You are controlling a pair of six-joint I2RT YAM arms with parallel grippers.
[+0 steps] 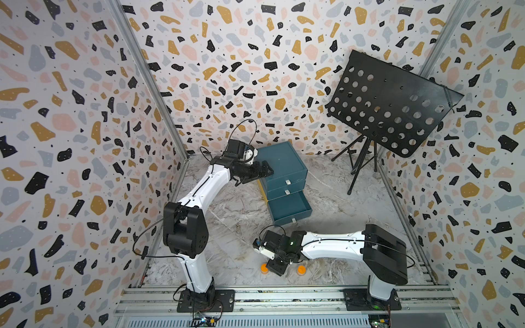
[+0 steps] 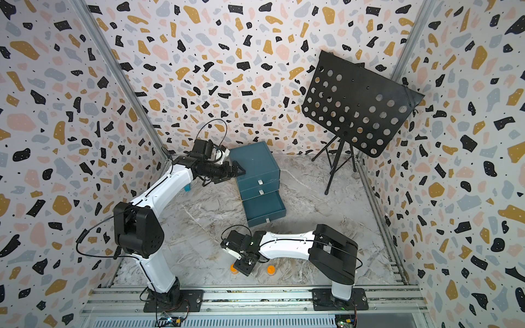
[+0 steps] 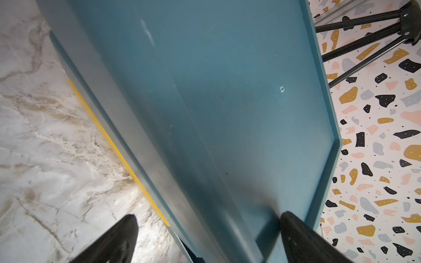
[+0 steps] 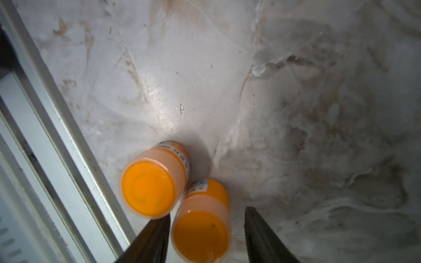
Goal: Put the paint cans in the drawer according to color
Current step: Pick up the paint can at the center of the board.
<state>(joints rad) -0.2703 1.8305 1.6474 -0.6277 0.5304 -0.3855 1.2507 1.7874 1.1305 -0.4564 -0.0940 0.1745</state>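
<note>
The drawer (image 1: 281,166) (image 2: 254,163) is a teal box at the back of the floor. Its lowest tray (image 1: 288,207) is pulled out and looks bare inside; the two above are pushed in. My left gripper (image 1: 265,171) (image 3: 208,216) is open wide astride the box's upper left edge, one finger over the lid and one beside the wall. Near the front rail my right gripper (image 1: 277,268) (image 4: 208,214) is open around an orange paint can (image 4: 201,232), with a gap at one finger. A second orange can (image 4: 150,186) touches it. Orange cans (image 1: 264,267) (image 1: 301,269) show either side of that gripper.
A black perforated music stand (image 1: 392,105) on a tripod fills the back right corner. An aluminium rail (image 1: 284,295) runs along the front edge, close to the cans. A small cyan block (image 2: 187,187) lies under my left arm. Patterned walls close in three sides.
</note>
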